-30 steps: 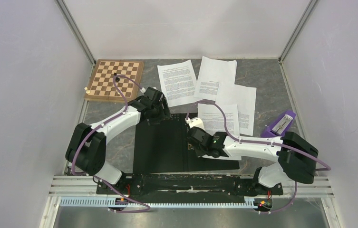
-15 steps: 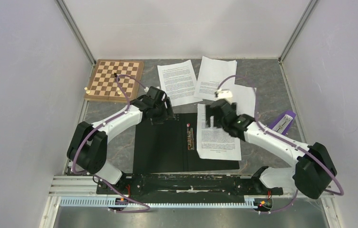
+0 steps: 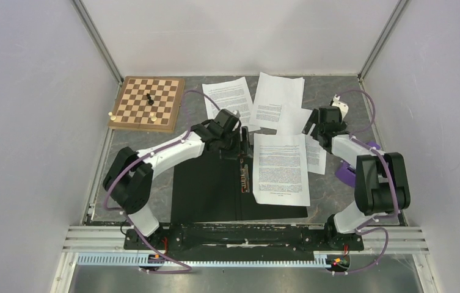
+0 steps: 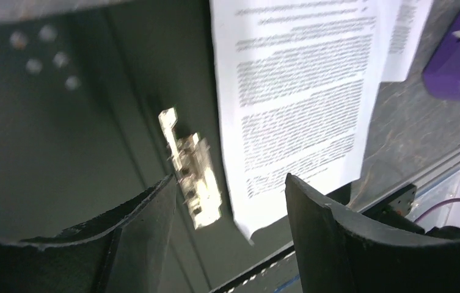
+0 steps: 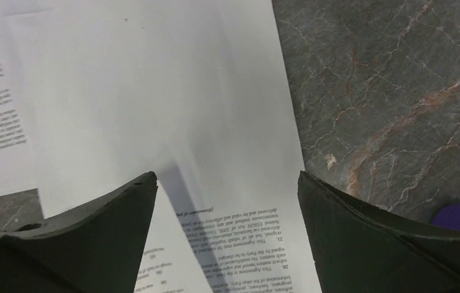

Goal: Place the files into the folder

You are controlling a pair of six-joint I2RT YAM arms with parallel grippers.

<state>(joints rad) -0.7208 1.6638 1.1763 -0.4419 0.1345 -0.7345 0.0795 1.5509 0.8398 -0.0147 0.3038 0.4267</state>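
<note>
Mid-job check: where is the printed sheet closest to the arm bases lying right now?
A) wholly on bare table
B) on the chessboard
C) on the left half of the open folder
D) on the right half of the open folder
D: the sheet lies flat on the black right half of the open folder, just right of its metal clip.

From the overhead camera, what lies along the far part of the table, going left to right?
Brown wooden chessboard → white printed paper sheet → second white printed sheet.
</note>
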